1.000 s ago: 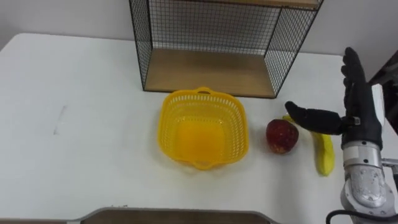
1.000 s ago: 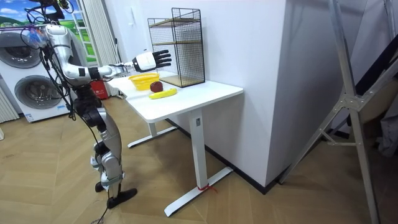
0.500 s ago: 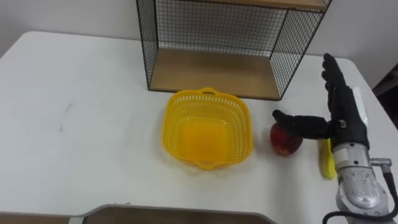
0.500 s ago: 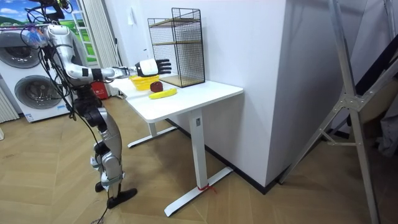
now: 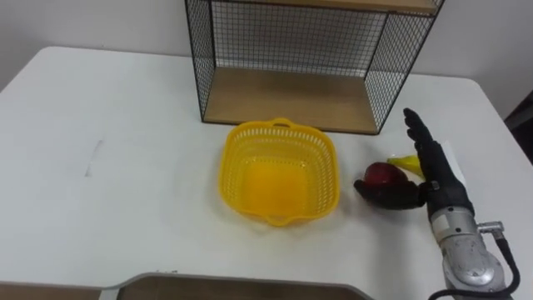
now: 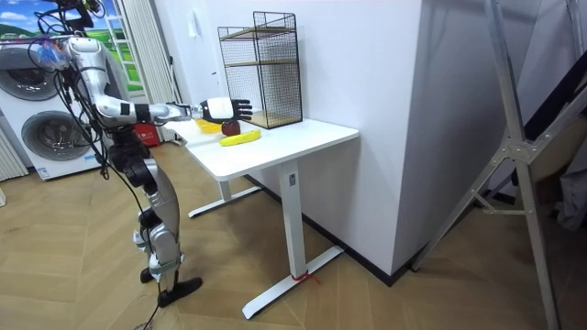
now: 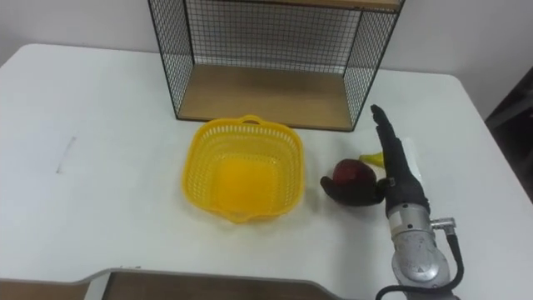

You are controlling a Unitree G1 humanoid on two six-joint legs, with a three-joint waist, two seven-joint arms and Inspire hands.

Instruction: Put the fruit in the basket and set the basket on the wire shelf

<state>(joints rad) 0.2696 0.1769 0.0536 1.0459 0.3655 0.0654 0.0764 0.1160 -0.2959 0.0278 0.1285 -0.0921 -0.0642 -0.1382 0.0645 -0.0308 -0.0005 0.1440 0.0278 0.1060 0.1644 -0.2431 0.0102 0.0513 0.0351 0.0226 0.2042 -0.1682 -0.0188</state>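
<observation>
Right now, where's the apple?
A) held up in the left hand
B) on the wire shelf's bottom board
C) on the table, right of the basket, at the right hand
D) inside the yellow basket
C: the apple sits on the table just right of the empty basket, between the thumb and the straight fingers of the right hand.

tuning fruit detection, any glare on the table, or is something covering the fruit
Left eye view: no glare on the white table; the thumb of the right hand covers the apple low down, its fingers hide most of the banana. Room view: banana in plain sight, apple partly behind the hand.
</observation>
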